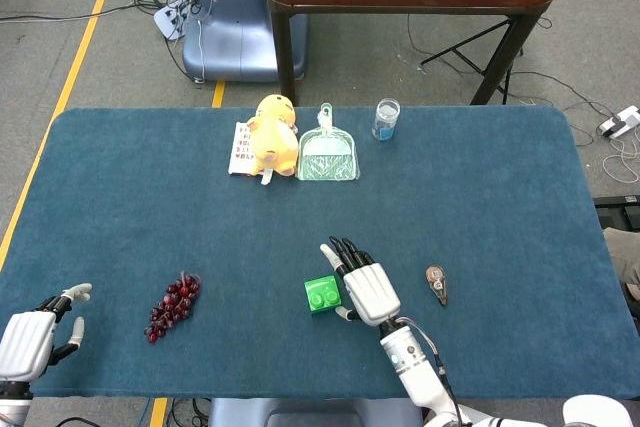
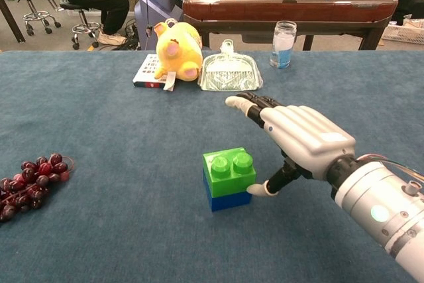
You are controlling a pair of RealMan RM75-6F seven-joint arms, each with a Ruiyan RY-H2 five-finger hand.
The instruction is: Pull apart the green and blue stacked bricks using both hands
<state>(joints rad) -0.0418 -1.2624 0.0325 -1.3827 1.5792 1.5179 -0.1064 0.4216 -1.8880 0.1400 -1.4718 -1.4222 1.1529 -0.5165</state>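
A green brick (image 2: 230, 171) stacked on a blue brick (image 2: 228, 199) stands on the blue cloth near the table's front middle; in the head view the stack (image 1: 322, 295) shows mostly green. My right hand (image 2: 301, 138) (image 1: 365, 288) hovers just right of it, fingers spread and stretched forward, thumb tip touching the stack's right side. It holds nothing. The stack sits skewed to the table edge. My left hand (image 1: 28, 335) hovers open at the table's front left corner, far from the bricks, and is out of the chest view.
A bunch of dark red grapes (image 1: 173, 305) lies left of the bricks. A yellow plush toy (image 1: 273, 135), a booklet (image 2: 150, 70), a green dustpan (image 1: 328, 155) and a glass jar (image 1: 386, 119) stand at the back. A small brown object (image 1: 436, 283) lies right of my right hand.
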